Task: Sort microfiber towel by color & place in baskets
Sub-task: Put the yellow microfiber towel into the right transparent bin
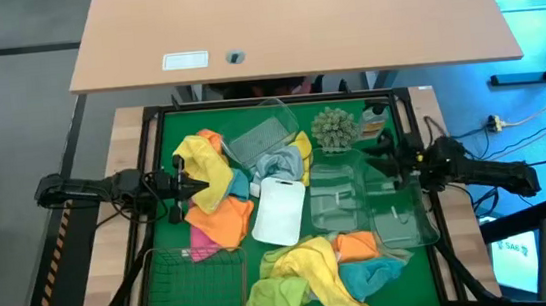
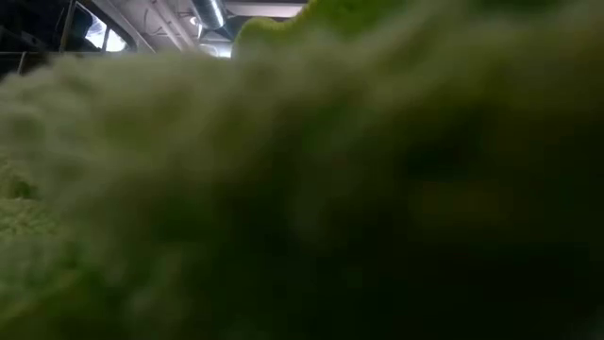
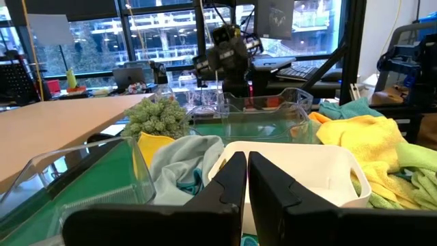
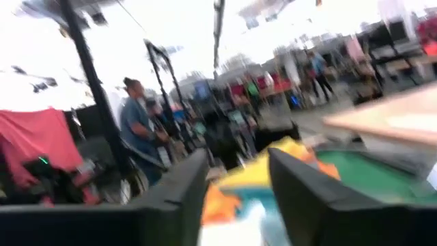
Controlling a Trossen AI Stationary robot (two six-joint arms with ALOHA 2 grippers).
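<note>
The white tray (image 1: 281, 212) sits mid-worktop. Left of it, the left pincer (image 1: 194, 186) is closed and empty, just beside the orange and yellow towels (image 1: 212, 194). Right of the tray, the right pincer (image 1: 382, 158) hovers over the clear tubs (image 1: 379, 208), fingers parted, holding nothing. More towels (image 1: 324, 269) lie heaped near the tray's front edge. Best next: pinch one single-coloured towel, lifting clear of its neighbours.
</note>
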